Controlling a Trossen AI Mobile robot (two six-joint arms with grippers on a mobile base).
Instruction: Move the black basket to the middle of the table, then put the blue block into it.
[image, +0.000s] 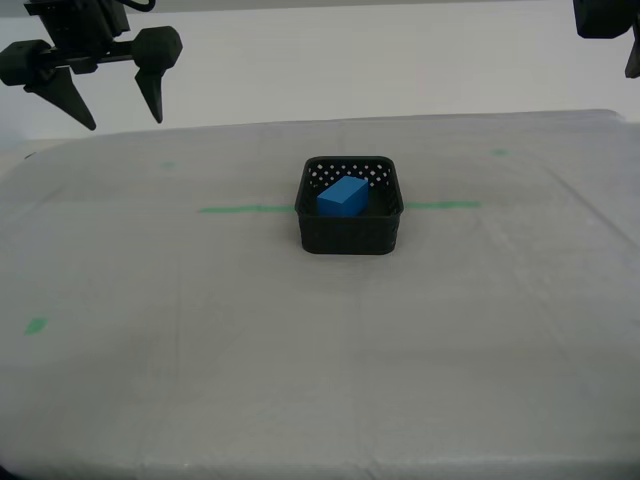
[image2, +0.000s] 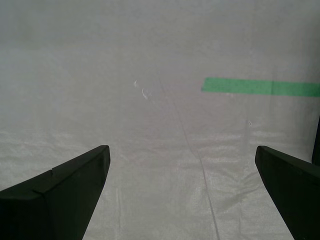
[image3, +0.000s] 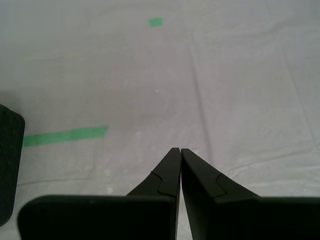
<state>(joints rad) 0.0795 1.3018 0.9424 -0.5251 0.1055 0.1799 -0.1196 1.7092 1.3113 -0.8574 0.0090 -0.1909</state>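
Note:
The black basket (image: 350, 236) stands on the table (image: 300, 360) near its middle, over the green tape line (image: 245, 209). The blue block (image: 343, 196) lies inside it, slightly tilted. My second gripper (image: 124, 124) hangs open and empty high at the exterior view's upper left, far from the basket; in its own view the second gripper (image2: 181, 149) shows only bare sheeting between its fingers. My first gripper (image3: 179, 149) is shut on nothing, with the basket's edge (image3: 10, 165) off to one side. Its arm (image: 605, 18) shows at the exterior view's top right corner.
Small green tape bits (image: 36, 325) (image: 500, 152) mark the sheeting. The tape line also appears as a green strip (image2: 260, 86) in the second wrist view and a green strip (image3: 65, 135) in the first wrist view, with a tape bit (image3: 156, 22) beyond. A pale wall rises behind the table.

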